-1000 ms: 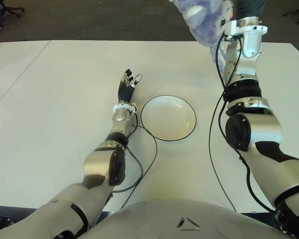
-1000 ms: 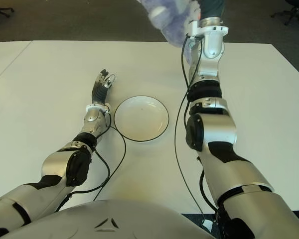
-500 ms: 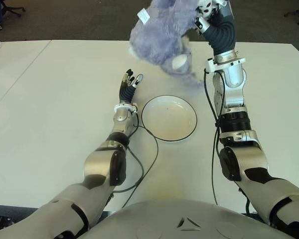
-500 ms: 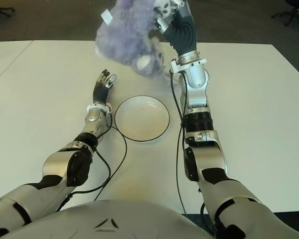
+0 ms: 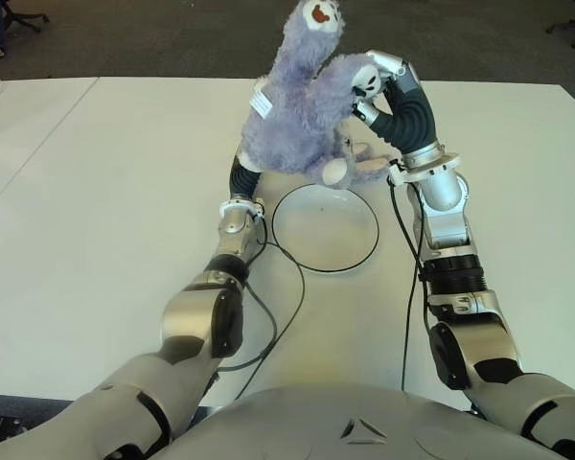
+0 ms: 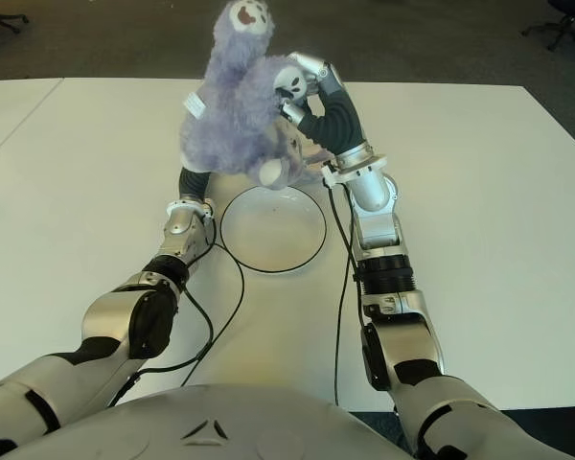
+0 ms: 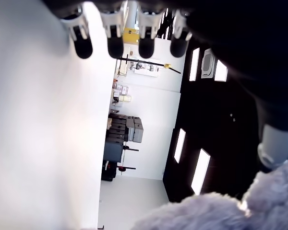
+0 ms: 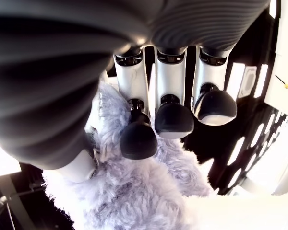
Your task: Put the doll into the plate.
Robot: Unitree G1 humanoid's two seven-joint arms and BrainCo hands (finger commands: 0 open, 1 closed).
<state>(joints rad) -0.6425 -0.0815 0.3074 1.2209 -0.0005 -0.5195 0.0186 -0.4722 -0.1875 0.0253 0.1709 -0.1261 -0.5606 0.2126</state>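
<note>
A fluffy purple doll [image 5: 292,115] with a white tag hangs in the air over the far rim of the white plate [image 5: 326,235], its head end dangling just above that rim. My right hand [image 5: 372,81] is shut on one of the doll's feet; in the right wrist view its fingers [image 8: 170,120] curl into the purple fur [image 8: 134,201]. My left hand [image 5: 240,182] shows left of the plate, its fingers hidden behind the doll in the eye views. In the left wrist view those fingers [image 7: 113,45] stretch out straight and hold nothing.
The white table [image 5: 96,192] stretches wide on both sides of the plate. Black cables [image 5: 292,287] loop on it near my left forearm. Dark carpet [image 5: 172,38] lies beyond the far edge.
My right arm has swung down and toward me with the doll, from high above the far edge to just over the plate's far rim. The left hand has stayed put.
</note>
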